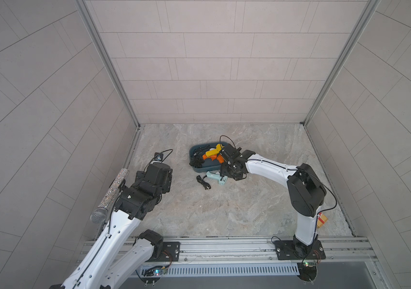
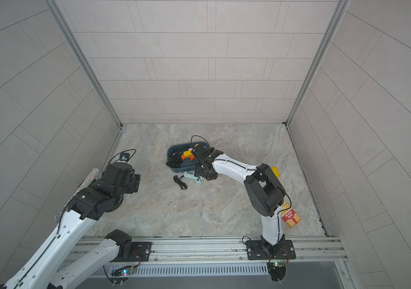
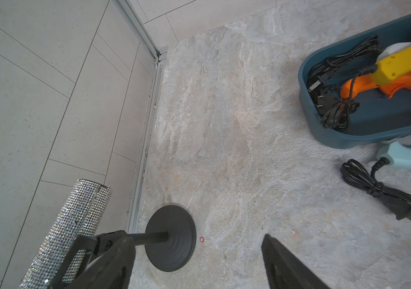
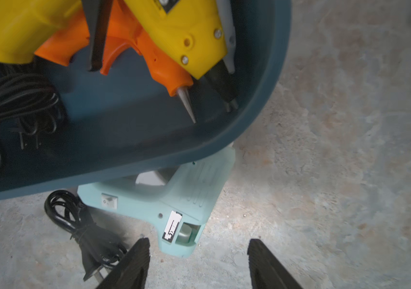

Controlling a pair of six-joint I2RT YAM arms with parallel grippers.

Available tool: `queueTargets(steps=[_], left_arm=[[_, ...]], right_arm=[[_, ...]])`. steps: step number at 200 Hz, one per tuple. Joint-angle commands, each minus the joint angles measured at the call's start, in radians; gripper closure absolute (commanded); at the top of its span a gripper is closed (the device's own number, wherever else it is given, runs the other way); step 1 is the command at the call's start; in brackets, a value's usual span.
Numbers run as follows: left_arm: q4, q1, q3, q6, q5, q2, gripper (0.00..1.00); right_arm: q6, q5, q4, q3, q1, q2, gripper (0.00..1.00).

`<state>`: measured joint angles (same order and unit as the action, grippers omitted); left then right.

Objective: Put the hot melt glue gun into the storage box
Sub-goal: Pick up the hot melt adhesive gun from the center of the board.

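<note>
Poised with right tool [image 4: 199,241] spread apart and empty just over the pale blue glue gun [image 4: 174,205], lying on the counter [image 4: 337,150] against the storage box [image 4: 99,175]. Likewise spread and empty at the left tool [image 3: 194,235].

Teal storage box [image 4: 257,87]; mint glue gun [image 4: 149,207] alongside

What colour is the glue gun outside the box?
Pale mint gun; best in right wrist view.
</note>
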<state>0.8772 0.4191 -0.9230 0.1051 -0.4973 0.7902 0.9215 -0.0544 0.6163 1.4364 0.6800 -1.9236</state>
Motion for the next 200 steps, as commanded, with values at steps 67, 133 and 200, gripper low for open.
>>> queueTargets(steps=[67, 133, 200], left_arm=[[0.051, -0.005, -0.005, 0.012, -0.001, -0.042, 0.13], [0.053, -0.005, -0.014, 0.008, 0.006, -0.020, 0.13], [0.048, -0.005, -0.022, 0.002, 0.021, 0.014, 0.13]], right_arm=[[0.107, 0.121, 0.015, 0.136, 0.000, -0.161, 0.31], [0.109, 0.128, 0.040, 0.073, -0.011, -0.162, 0.36], [0.119, 0.113, 0.004, -0.083, -0.041, -0.059, 0.70]])
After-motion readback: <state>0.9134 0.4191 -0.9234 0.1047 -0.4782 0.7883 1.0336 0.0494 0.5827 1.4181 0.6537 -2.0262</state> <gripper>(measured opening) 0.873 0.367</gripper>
